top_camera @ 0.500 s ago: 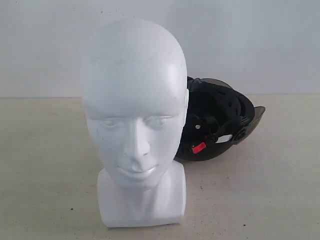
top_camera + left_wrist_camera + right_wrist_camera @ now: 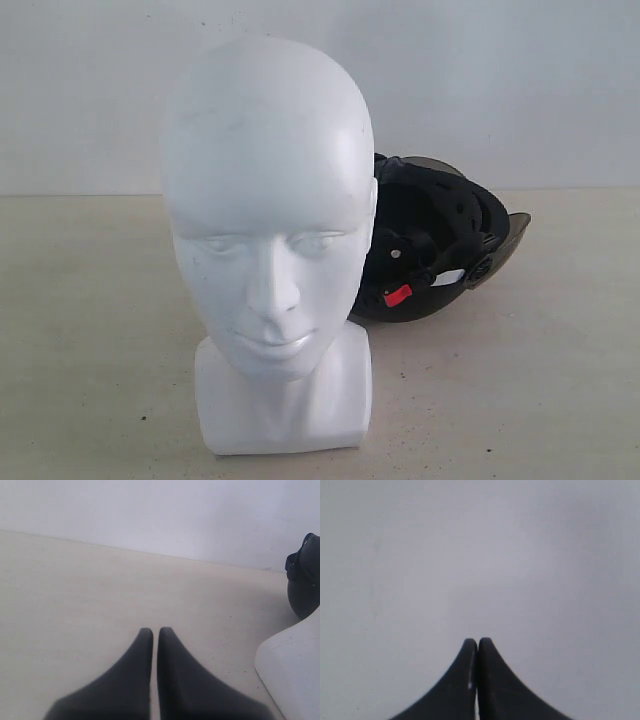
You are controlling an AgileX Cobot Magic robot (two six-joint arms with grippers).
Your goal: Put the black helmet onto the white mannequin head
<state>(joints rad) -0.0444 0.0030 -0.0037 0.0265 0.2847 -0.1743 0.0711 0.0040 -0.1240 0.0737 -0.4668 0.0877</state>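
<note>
Since neither arm shows in the exterior view, the scene there reads as not yet begun. The white mannequin head (image 2: 268, 200) stands upright on its square base at centre-left of the frame, facing the camera, on the pale table (image 2: 90, 330). The black helmet (image 2: 430, 250) lies behind it at centre-right, tipped so that its padded inside and red buckle (image 2: 398, 295) face the camera. The head hides part of it, so I cannot tell whether the two touch. Lying this way, the helmet probably needs turning before it can go over the crown.

The left wrist view adds what that view lacks. The left gripper (image 2: 155, 632) hangs low over bare table, its fingers drawn almost together with only a sliver between them, gripping nothing. A white corner of the mannequin's base and a dark curve of helmet sit off to one side, apart from the fingers.

The right wrist view shows the right gripper (image 2: 478, 642) with fingers pressed together and empty. It faces a blank pale surface, with neither task thing visible.
</note>
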